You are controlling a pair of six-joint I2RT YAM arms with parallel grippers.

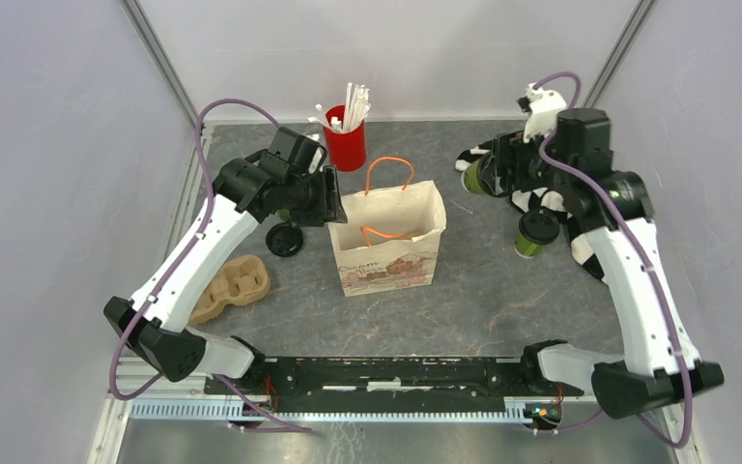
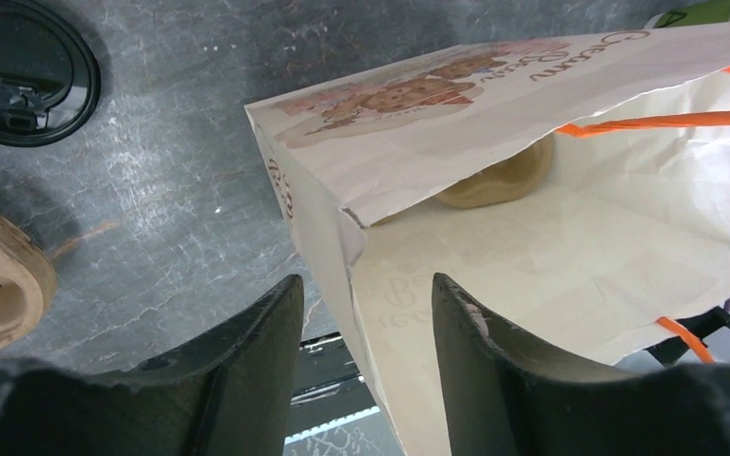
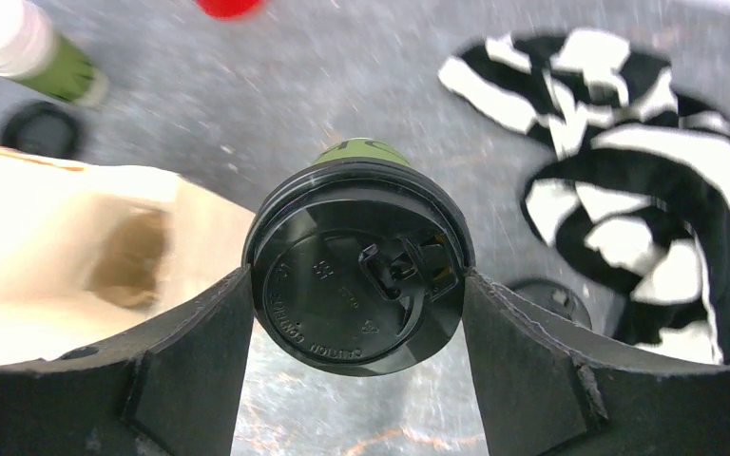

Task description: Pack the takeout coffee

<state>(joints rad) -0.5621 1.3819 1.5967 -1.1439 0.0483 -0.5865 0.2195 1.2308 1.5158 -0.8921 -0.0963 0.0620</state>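
Note:
My right gripper (image 3: 356,274) is shut on a green paper cup with a black lid (image 3: 352,304), its fingers pressing the lid's two sides. It holds the cup tilted in the air to the right of the bag, as the top view shows (image 1: 475,178). The second lidded green cup (image 1: 537,232) stands on the table under the right arm; its lid (image 3: 549,298) shows behind my right finger. The white paper bag (image 1: 386,246) with orange handles stands open in the middle. My left gripper (image 2: 366,285) is open, its jaws straddling the bag's left wall (image 2: 342,256) without touching it.
A brown cardboard carrier (image 2: 499,179) lies inside the bag; another (image 1: 232,287) lies left of it. A loose black lid (image 1: 285,240) is on the table. A red cup of white sticks (image 1: 345,140) stands behind. A black-and-white cloth (image 3: 646,171) lies at the right. A lidless cup stack (image 3: 43,57) lies beyond.

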